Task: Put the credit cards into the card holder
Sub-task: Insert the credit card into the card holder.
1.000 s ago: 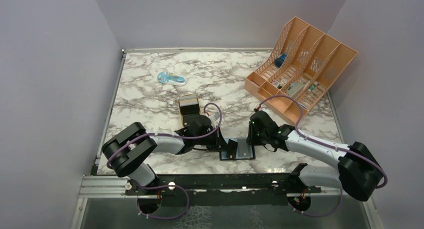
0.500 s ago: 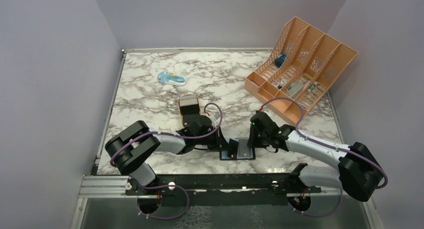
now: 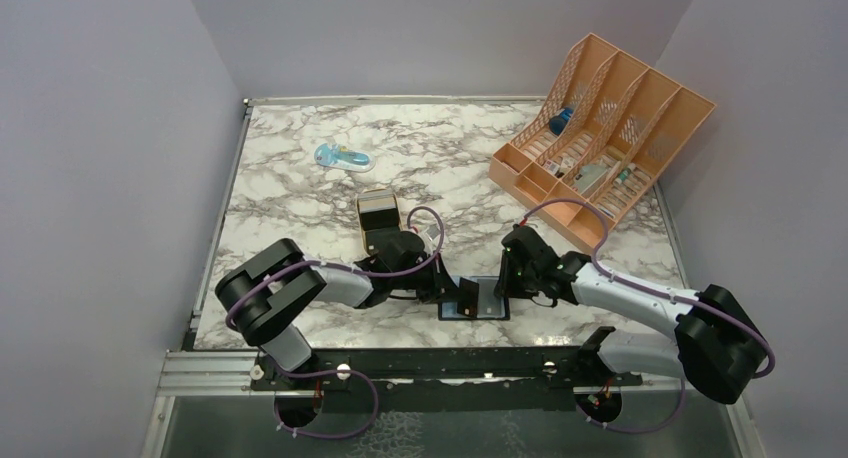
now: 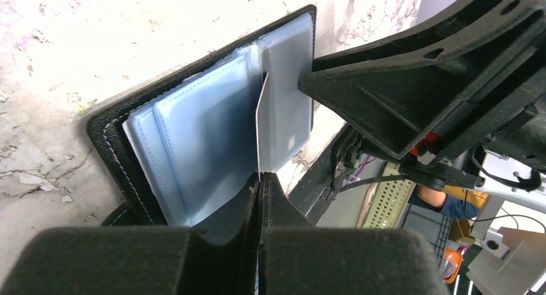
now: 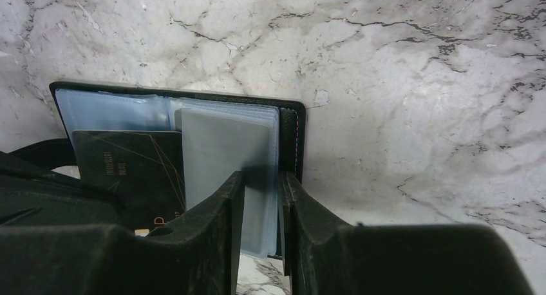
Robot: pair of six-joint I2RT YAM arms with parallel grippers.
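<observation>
One credit card [image 4: 260, 127] pinched in left gripper [image 4: 261, 187] | long axis toward card holder [image 4: 193, 134] ahead | right gripper [image 5: 261, 187] astride it, grip unclear

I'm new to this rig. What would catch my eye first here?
The open black hinged card holder lies at the marble table's near edge, where both arms meet over it. The left fingers pinch a thin card edge-on above its sleeves. A peach slotted organiser stands far right.
</observation>
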